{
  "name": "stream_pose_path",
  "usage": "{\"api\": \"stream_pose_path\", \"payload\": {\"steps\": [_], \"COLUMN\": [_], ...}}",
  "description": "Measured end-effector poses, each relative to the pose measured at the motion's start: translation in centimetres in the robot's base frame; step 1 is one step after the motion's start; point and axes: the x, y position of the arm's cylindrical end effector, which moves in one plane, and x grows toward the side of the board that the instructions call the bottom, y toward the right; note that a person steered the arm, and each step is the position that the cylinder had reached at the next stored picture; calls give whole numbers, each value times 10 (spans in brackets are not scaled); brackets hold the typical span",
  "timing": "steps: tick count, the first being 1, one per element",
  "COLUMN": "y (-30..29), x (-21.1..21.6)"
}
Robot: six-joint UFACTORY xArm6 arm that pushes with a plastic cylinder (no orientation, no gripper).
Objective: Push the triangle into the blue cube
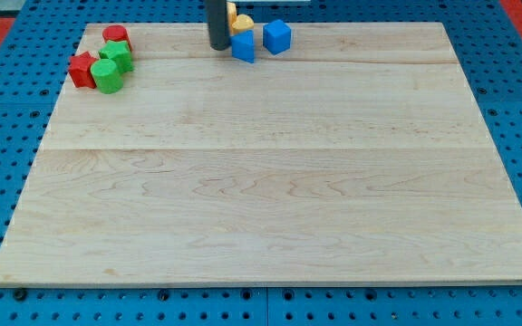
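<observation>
Rod-ended, with no jaws to open or close, my tip [217, 47] rests near the board's [270, 181] top edge, just left of the blue triangle [243, 47]. Blue cube [277, 36] sits just right of that triangle, a narrow gap between them. Yellow blocks [239, 20] crowd behind, partly hidden by the rod. Red [83, 69] and green [111, 76] blocks cluster at the top-left corner. Bare wood stretches below, down to the bottom edge.
</observation>
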Motion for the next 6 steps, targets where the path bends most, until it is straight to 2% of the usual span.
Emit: {"api": "stream_pose_path", "payload": {"steps": [1, 2, 4, 6], "y": [29, 21, 101, 107], "x": [2, 36, 45, 45]}}
